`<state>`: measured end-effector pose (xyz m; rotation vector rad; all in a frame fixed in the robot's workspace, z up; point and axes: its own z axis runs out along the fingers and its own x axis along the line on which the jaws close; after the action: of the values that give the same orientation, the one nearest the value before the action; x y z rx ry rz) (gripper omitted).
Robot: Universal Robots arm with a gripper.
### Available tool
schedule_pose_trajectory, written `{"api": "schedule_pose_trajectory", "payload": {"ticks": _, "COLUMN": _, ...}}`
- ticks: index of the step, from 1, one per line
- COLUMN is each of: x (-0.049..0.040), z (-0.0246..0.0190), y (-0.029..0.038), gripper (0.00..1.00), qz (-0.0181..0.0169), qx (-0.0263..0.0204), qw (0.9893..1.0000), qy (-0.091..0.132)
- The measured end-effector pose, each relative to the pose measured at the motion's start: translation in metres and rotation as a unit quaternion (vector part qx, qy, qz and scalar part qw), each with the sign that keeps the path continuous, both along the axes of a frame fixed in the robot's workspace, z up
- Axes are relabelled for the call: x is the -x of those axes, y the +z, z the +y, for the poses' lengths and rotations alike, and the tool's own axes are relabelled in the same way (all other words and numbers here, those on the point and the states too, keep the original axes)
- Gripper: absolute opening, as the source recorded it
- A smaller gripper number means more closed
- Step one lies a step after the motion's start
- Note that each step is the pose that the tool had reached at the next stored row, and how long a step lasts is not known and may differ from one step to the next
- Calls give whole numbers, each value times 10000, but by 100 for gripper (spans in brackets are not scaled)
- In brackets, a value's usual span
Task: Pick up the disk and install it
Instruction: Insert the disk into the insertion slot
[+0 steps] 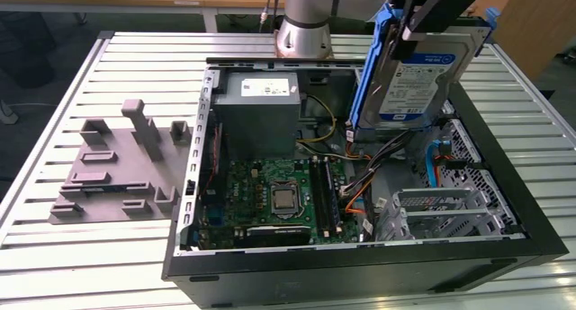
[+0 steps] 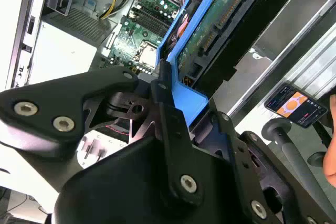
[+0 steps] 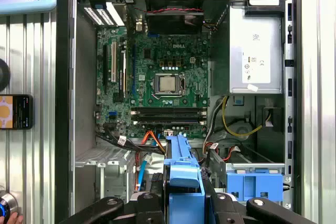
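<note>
Above the case [image 1: 360,273], at the exterior view's right, I had the gripper [image 1: 430,28] clamped on the blue frame of the disk [image 1: 416,77], which hung nearly on edge, label outward, over the cables [image 1: 358,189] and near the cage [image 1: 446,209]. My worry was 1 slip: the hold was on plastic at 1 end, so the disk could pivot, snag those cables or strike the cage wall and jam askew.

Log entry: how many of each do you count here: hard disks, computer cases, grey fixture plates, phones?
Disk, clamped in the gripper: 1
Open computer case: 1
Grey fixture plate: 1
Phone: 1
Total: 4
</note>
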<state>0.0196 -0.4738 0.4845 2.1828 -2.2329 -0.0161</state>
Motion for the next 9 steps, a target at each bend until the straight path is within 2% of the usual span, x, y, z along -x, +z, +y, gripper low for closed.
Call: {"api": "schedule_pose_trajectory", "payload": {"ticks": 9, "x": -2, "z": 0, "y": 0, "gripper": 36, "qz": 0, "qx": 0, "qw": 10000, "qy": 0}}
